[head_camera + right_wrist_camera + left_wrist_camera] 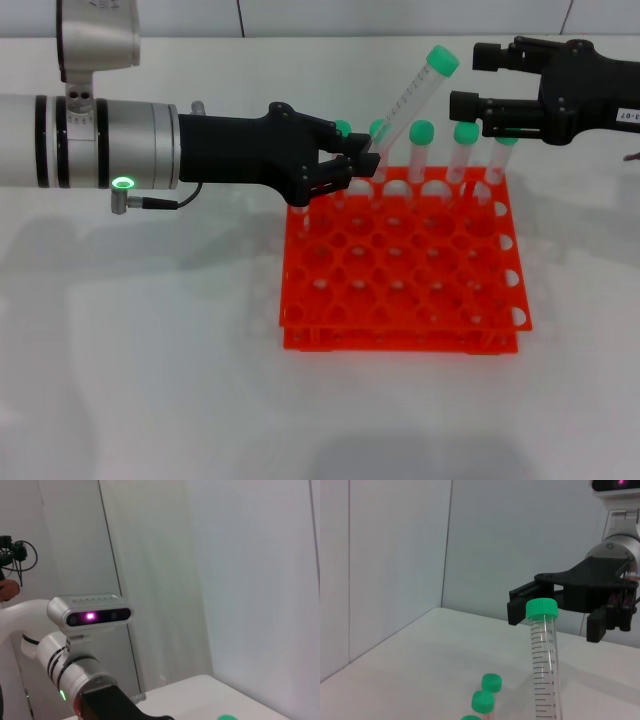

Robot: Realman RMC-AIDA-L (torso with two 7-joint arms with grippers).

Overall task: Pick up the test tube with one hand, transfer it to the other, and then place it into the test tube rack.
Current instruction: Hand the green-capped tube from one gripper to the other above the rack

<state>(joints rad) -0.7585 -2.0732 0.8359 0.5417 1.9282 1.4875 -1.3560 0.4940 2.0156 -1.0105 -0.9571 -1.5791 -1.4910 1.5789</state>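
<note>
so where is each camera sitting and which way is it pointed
Head view: sits on the robot's head, looks forward and down at the orange rack; both arms show, left gripper holding the tilted test tube, right gripper open near its cap.
Left wrist view: looks along the held test tube toward the right gripper; own fingers not shown.
Right wrist view: looks back at the left arm and its wrist camera.
Shared: head and left wrist views both show the tube and the right gripper.
</note>
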